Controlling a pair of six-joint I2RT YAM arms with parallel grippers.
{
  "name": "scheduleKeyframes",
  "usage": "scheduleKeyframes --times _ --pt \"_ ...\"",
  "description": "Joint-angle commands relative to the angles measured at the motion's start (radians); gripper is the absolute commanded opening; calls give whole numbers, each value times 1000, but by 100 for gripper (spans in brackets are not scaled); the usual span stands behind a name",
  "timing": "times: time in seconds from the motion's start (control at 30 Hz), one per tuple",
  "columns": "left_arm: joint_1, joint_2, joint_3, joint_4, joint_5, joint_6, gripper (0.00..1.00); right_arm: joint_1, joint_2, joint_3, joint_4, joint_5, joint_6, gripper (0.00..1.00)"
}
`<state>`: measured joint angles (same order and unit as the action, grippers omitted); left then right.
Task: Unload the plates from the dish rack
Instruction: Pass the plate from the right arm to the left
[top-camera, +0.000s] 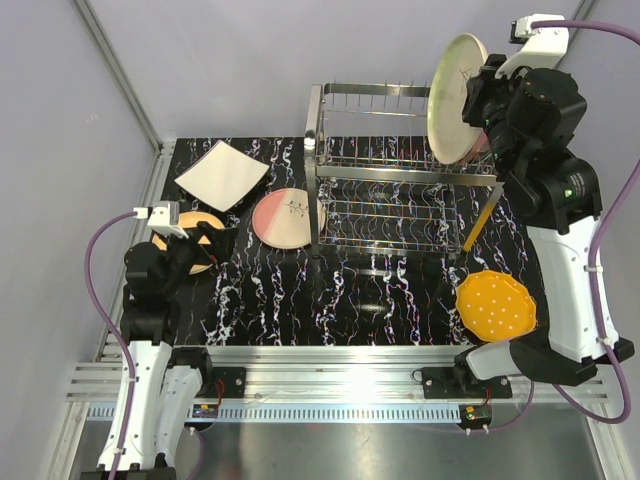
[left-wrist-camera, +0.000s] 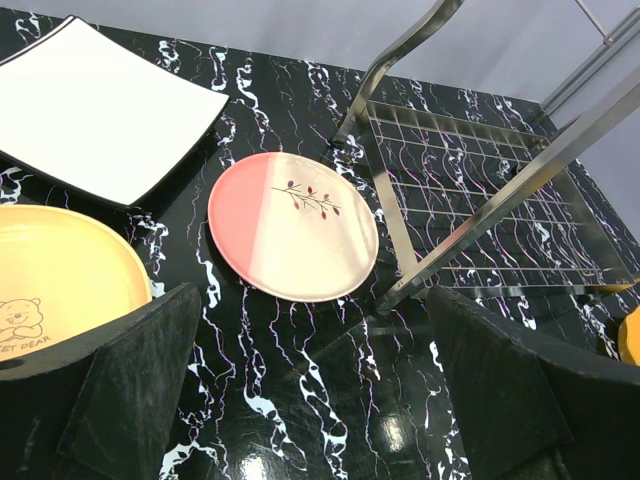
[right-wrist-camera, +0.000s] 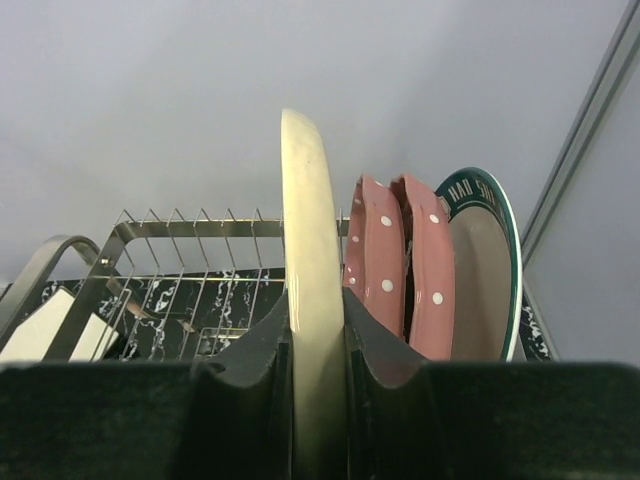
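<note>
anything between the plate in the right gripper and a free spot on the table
Yes. The right gripper holds the pale plate upright over the dish rack, at its right end, so the rack lies beneath it. An orange dotted plate sits on the table nearer the arm; bare top shows left of it.

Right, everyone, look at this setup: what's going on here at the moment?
The right gripper is shut on a pale plate, holding it on edge at the right end of the dish rack. Beside it in the rack stand two pink polka-dotted plates and a dark-rimmed plate. Four plates already lie on the table: a white square plate, a yellow plate, a pink-cream plate and an orange dotted plate. The left gripper is open and empty near the yellow plate.
</note>
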<state>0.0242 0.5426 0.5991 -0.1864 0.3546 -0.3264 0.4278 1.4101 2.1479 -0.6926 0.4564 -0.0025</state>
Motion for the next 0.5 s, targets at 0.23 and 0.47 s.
scheduleKeyframes --times 0.23,0.47 --pt "-1 -18 34 56 96 -56 99 -43 -89 115 58 -191 160 0" --pt "-3 -16 68 87 190 -126 99 -52 -111 99 36 -252 203 0"
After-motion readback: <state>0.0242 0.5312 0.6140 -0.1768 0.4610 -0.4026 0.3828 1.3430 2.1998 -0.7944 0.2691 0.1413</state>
